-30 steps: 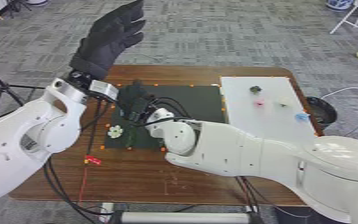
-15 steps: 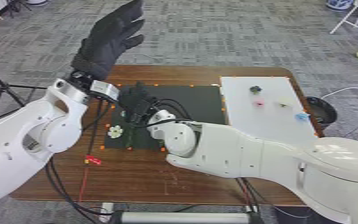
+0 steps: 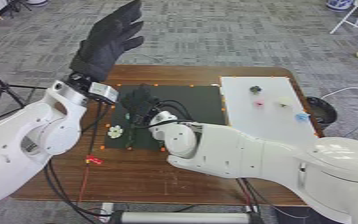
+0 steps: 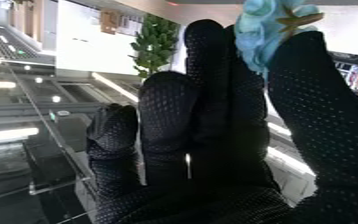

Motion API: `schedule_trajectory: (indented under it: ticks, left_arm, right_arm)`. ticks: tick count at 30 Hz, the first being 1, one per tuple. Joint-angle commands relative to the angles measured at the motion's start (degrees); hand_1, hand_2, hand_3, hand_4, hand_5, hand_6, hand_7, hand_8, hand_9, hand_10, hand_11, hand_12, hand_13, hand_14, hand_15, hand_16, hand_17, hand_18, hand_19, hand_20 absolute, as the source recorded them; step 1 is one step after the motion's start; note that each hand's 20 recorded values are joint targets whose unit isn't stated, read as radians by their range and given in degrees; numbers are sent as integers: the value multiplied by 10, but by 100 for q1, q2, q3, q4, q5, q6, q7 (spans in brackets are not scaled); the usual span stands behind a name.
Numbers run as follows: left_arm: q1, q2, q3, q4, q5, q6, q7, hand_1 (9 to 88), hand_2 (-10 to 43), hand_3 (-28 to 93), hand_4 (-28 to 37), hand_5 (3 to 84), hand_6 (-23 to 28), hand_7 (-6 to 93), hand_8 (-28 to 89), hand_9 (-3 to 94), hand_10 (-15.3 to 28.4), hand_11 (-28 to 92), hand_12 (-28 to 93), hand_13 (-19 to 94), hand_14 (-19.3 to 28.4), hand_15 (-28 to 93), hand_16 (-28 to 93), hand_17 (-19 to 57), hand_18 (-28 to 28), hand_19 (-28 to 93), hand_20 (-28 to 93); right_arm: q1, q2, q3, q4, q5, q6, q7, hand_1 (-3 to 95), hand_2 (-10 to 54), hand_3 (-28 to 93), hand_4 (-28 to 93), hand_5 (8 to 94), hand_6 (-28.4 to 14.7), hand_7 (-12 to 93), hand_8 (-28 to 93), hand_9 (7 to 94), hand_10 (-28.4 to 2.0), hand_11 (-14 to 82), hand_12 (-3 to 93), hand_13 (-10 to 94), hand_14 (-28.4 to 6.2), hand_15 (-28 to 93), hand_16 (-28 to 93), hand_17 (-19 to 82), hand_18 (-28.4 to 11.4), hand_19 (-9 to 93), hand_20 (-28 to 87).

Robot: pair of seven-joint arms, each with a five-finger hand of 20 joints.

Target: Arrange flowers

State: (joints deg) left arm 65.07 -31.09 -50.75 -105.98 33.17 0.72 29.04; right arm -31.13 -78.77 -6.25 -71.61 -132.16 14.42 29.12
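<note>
In the head view my right hand [image 3: 140,101] is over the left part of the dark mat [image 3: 198,102]. Seen from the right wrist, a light blue flower [image 4: 261,32] is pinched between the thumb and fingers of that hand [image 4: 213,107]. A white flower [image 3: 115,131] lies on the mat's left side, nearer the robot than the hand. On the white board [image 3: 251,122] to the right are a dark flower [image 3: 255,89], a pink one [image 3: 259,102], a pale one [image 3: 283,105] and a blue one [image 3: 301,116]. My left hand [image 3: 107,42] is raised past the table's far left corner, fingers straight.
Orange markers edge the mat and board on the brown table [image 3: 215,187]. A red tag [image 3: 94,160] lies near the left edge. Black cables run beside both arms. A black bin [image 3: 321,113] stands off the table's right side, and a tripod is at the far left.
My right hand has turned and shifted slightly to the right over the mat. The left hand has barely moved.
</note>
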Motion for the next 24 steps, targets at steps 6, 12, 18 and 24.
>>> schedule_trajectory:
  ticks: [6,12,18,24]
  left_arm:
    - [-1,-18,-25,-48,-10,19,57,322,11,450,-105,270,46,-12,25,185,132,-54,298,123,175,-12,92,-140,238,367,52]
    - [-16,-29,-22,-32,-12,28,54,318,7,461,-111,270,47,-15,25,185,134,-54,295,122,179,-13,93,-142,244,385,53]
    - [-42,-55,-4,-4,-1,30,44,322,9,454,-112,271,49,-19,27,184,137,-54,294,121,185,-13,92,-147,250,400,42]
    - [16,-77,-73,-8,17,10,15,327,15,442,-115,271,51,-20,28,181,140,-56,293,118,189,-17,90,-151,258,406,28]
  right_arm:
    - [31,11,32,23,-9,-58,22,311,-95,794,-283,580,86,454,-176,676,-31,356,216,607,-35,777,303,312,-160,870,546]
    - [36,17,58,48,-20,-40,20,308,-95,800,-283,564,85,428,-264,654,-35,364,209,596,-37,782,299,308,-160,870,545]
    - [30,32,57,52,0,18,8,303,-95,798,-283,550,79,433,-278,639,-37,367,206,590,-40,786,297,306,-161,871,544]
    - [45,24,52,44,0,93,8,304,-95,789,-283,537,77,434,-280,630,-36,370,204,587,-40,788,293,306,-157,872,542]
